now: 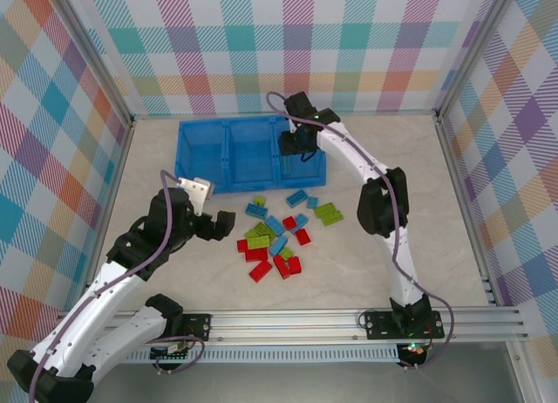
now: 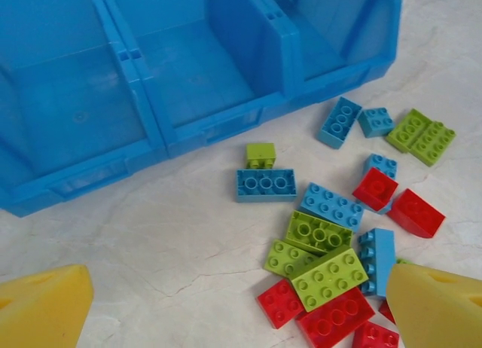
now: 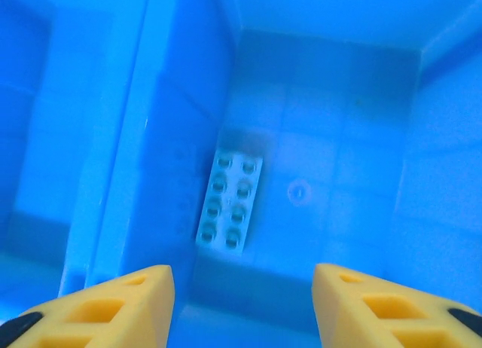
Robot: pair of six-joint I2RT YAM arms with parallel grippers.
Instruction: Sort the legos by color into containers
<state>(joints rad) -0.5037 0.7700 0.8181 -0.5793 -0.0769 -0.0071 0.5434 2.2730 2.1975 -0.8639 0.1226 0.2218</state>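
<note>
**Blue brick down in the right compartment, claw released**

The right gripper [image 1: 293, 146] hangs over the right compartment [image 3: 354, 175] of the blue tray [image 1: 202, 159]. Its yellow fingers [image 3: 113, 303] are apart with nothing between them. Beneath it a light blue two-by-four brick [image 3: 230, 203] lies flat, studs up, just beside the divider wall. The left gripper [image 1: 212, 208] (jaws spread wide, empty) hovers above the table [image 1: 418, 211] near the loose legos [image 1: 279, 237], which are red, lime green and light blue and scattered in front of the tray.

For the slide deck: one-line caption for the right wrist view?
Right gripper open above a light blue brick lying in a tray compartment.
</note>
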